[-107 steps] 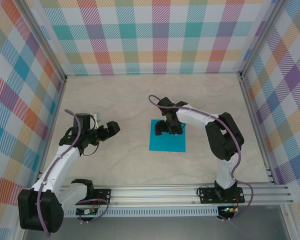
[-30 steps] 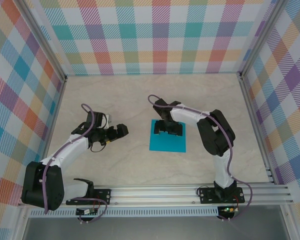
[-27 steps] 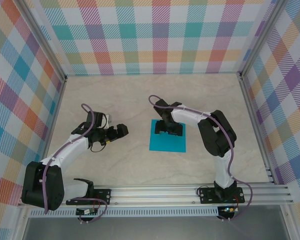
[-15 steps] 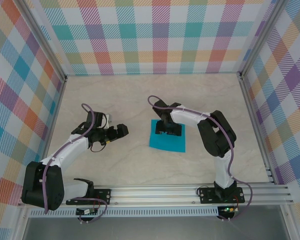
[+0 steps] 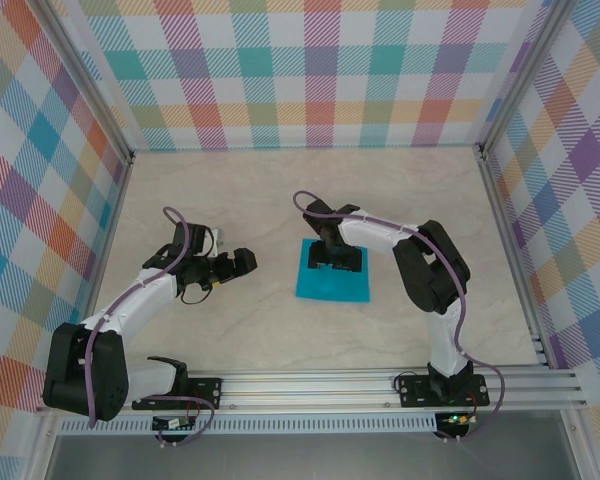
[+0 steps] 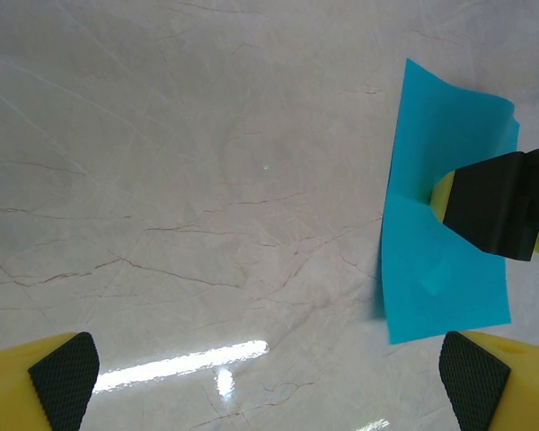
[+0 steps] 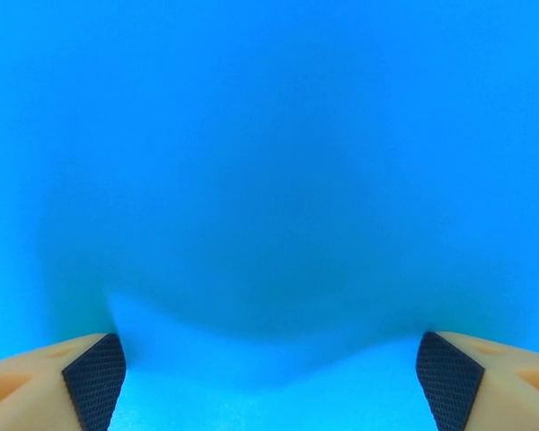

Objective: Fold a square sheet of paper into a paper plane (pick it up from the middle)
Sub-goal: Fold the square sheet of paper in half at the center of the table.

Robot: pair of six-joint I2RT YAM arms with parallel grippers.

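Pressing onto the square sheet of paper (image 5: 332,287) mid table (image 5: 220,190) with right gripper (image 7: 269,377) jaws spread, seemingly bunching it. Could crease crookedly if pinched off-centre. Left gripper (image 6: 269,382) agape, well aside.

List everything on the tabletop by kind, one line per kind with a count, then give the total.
Blue paper sheets: 1, the square sheet of paper
Grippers: 2, the left gripper and the right gripper
Total: 3
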